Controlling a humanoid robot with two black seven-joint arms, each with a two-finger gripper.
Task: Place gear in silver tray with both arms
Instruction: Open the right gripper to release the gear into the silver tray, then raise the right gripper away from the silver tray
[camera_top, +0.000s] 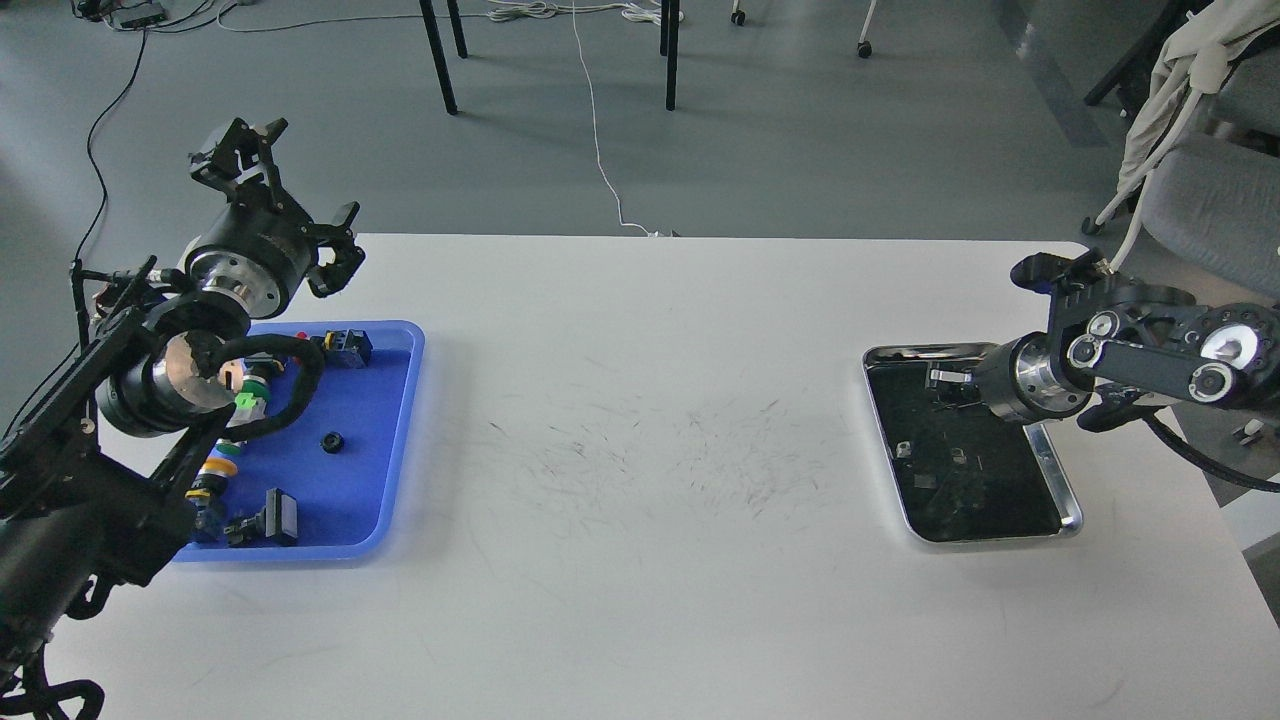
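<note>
The gear (331, 442) is small and black and lies in the middle of the blue tray (372, 420) at the left. My left gripper (288, 197) is raised above the tray's far left corner, well behind the gear, with its claws spread wide open and empty. The silver tray (1063, 478) lies at the right with a dark mirror bottom. My right gripper (944, 384) hangs low over the far part of the silver tray, pointing left. It is dark, and its fingers cannot be told apart against the tray.
The blue tray also holds several parts: push-buttons with green (247, 402) and yellow (216, 468) caps, and black switch blocks (346, 347), (272, 520). My left arm covers the tray's left side. Chair legs and cables are on the floor behind the white table (640, 400).
</note>
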